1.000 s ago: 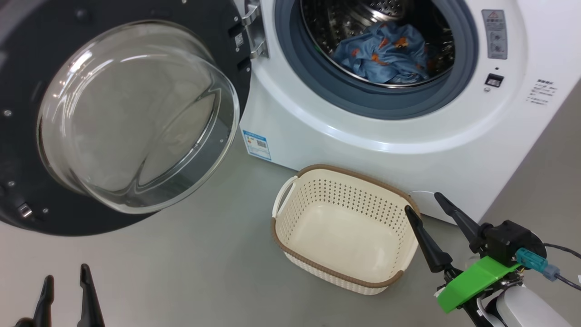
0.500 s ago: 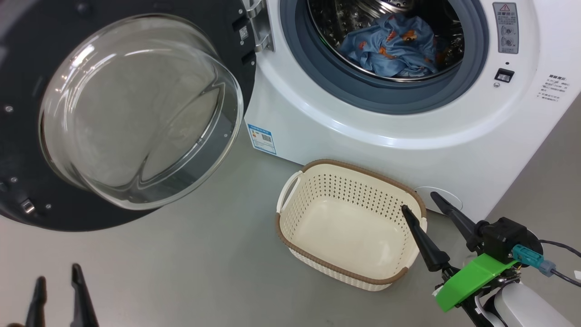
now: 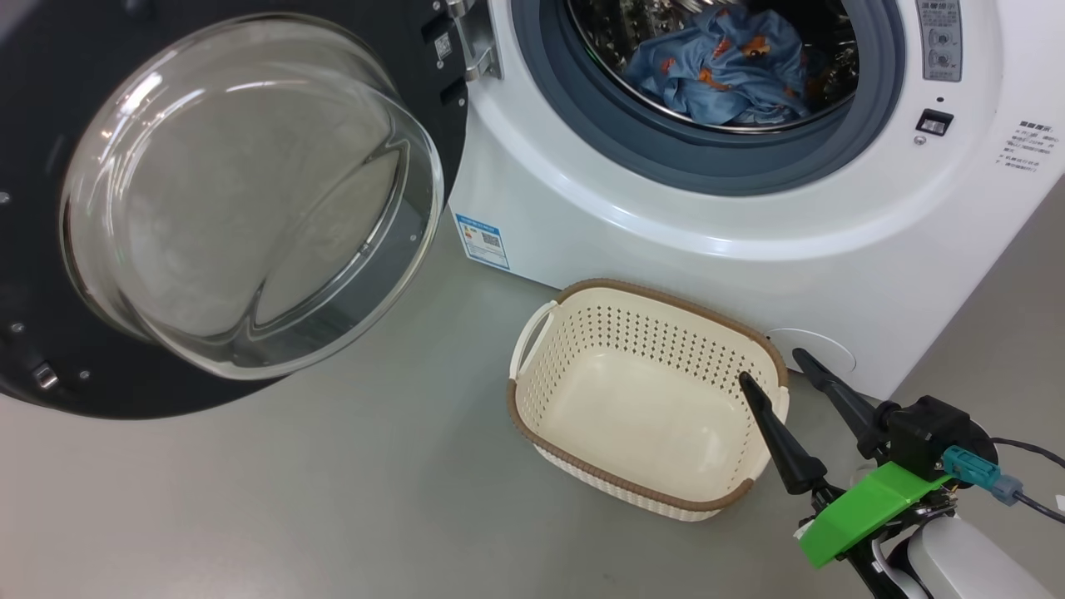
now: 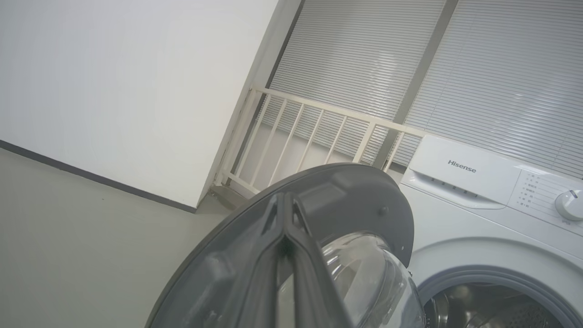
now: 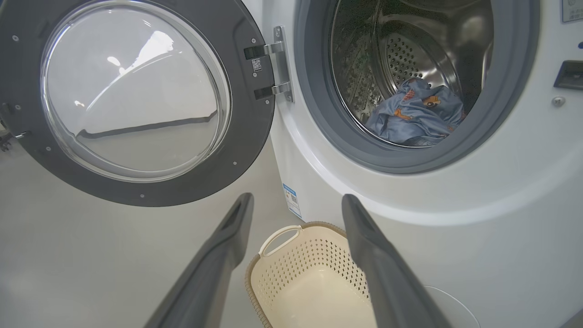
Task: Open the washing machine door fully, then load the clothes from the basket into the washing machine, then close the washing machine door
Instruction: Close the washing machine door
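Blue cotton printed with orange cartoons is lying heaped inside the steel drum [image 5: 410,54] of the washing machine [image 3: 666,216]. The clothes [image 3: 724,71] are sitting well behind the grey gasket [image 3: 707,175], and the basket [image 3: 649,349] is standing empty on the floor [image 3: 333,499] just beside the machine's front. Loading is therefore looking finished, and the step in hand is, as I judge it, closing the washing machine door [image 3: 241,200], which is hanging wide open on its hinge [image 3: 470,42] at the left of the opening, with its glass bowl bulging outward. The left gripper [image 4: 285,200] is pointing along the door's grey rim in its wrist view, its two fingers pressed together on nothing; whether they are touching the door I cannot tell. The right gripper [image 3: 771,366] is hovering over the basket's far right corner, fingers spread apart and empty. To do this well, the left arm should probably be pressing its joined fingertips against the dark frame near the edge farthest from the hinge, not on the glass, and following the door's arc so the tips are not sliding off. It is worth checking that no fabric is trailing over the gasket and that the right arm is standing clear of the swing. A firm last press is likely needed for the latch to catch.
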Controlling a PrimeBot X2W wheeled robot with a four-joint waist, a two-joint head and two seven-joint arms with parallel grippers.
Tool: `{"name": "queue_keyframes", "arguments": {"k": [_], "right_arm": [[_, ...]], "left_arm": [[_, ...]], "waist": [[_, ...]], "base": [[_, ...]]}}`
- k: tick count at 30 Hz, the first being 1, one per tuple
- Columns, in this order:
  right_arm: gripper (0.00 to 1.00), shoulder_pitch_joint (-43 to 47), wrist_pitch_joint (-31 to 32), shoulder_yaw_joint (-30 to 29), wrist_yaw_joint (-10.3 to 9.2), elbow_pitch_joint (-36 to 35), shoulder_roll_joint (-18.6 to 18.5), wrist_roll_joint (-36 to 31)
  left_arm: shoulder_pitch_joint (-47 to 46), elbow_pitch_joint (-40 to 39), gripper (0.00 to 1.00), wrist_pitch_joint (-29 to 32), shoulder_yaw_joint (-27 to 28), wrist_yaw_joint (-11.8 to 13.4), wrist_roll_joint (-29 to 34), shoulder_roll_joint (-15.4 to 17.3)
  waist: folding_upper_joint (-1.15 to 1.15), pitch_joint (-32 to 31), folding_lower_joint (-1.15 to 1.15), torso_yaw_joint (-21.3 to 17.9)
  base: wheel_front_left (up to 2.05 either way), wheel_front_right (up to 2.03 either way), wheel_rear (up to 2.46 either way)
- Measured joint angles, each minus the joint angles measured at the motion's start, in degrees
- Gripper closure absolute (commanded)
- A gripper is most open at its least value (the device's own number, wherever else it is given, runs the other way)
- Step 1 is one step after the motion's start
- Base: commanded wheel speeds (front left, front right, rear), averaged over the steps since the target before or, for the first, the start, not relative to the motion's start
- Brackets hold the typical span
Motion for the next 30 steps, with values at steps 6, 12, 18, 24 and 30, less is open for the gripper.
{"name": "queue_keyframes", "arguments": {"k": [6, 12, 18, 24, 30], "right_arm": [[0.0, 0.0, 0.0, 0.18, 0.0, 0.02, 0.05, 0.0], [0.0, -0.06, 0.0, 0.78, 0.0, 0.04, -0.29, -0.05], [0.0, -0.36, 0.0, 1.35, 0.0, 0.03, -0.91, -0.07], [0.0, -0.93, 0.0, 1.78, 0.0, 0.01, -1.63, -0.15], [0.0, -2.37, 0.0, 2.07, 0.0, -0.03, -2.7, -0.23]], "left_arm": [[-8.67, 8.21, 1.0, 7.51, 2.34, 0.0, -19.12, 10.77], [-18.42, 20.61, 1.0, 20.18, 0.1, 0.0, -30.34, 17.23], [-27.26, 30.12, 1.0, 32.63, -3.48, 0.0, -36.46, 19.56], [-34.27, 38.17, 1.0, 41.02, -3.77, 0.0, -40.03, 21.99], [-38.35, 46.0, 1.0, 46.76, -4.42, 0.0, -40.95, 23.53]], "waist": [[0.0, 1.04, 0.0, -0.04], [0.0, 2.15, 0.0, -0.2], [0.0, 3.5, 0.0, -0.28], [0.0, 5.24, 0.0, -0.44], [0.0, 7.29, 0.0, -0.96]], "base": [[0.0, 0.0, 0.0], [0.0, 0.0, 0.0], [0.0, 0.0, 0.0], [0.0, 0.0, 0.0], [0.0, 0.0, 0.0]]}}
